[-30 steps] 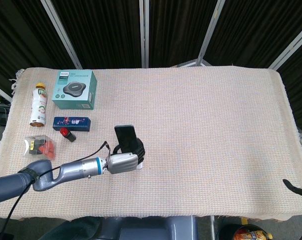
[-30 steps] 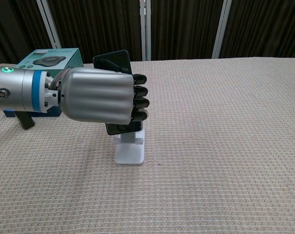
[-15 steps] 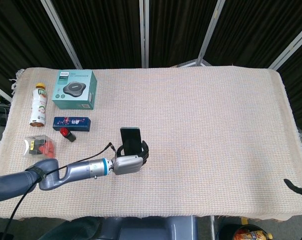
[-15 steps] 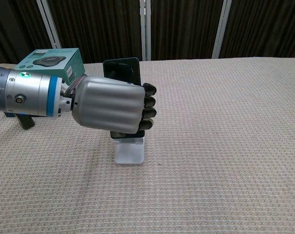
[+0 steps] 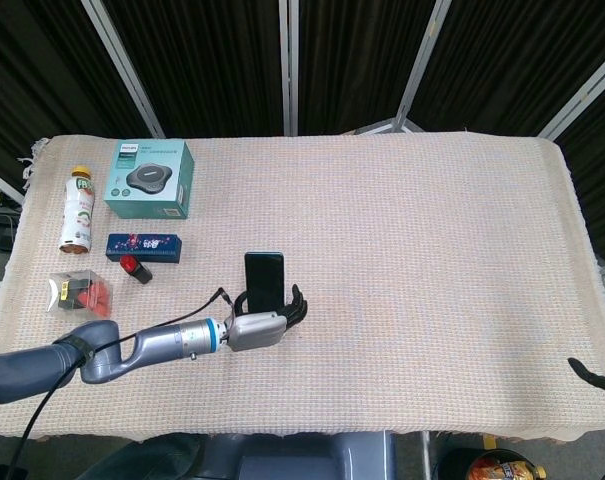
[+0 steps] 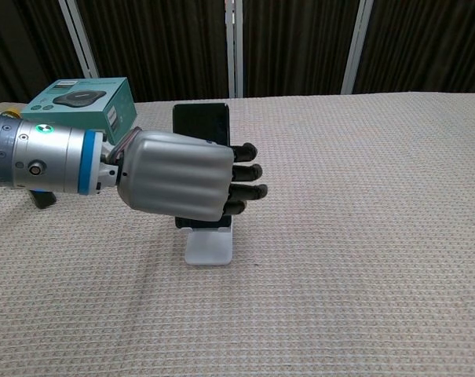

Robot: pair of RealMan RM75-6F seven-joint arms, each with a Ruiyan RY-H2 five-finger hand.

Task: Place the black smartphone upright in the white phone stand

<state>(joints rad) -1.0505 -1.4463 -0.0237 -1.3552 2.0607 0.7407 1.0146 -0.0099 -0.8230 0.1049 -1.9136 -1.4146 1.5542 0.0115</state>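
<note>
Upright black smartphone (image 6: 200, 119) in white phone stand (image 6: 209, 246), behind left hand (image 6: 182, 174)

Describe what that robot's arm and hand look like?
The left robot hand has a smooth silver shell over its back and black fingers. Its wrist is a silver cylinder with a blue ring and a small green light. In the head view a thin black cable loops beside the grey arm.
</note>
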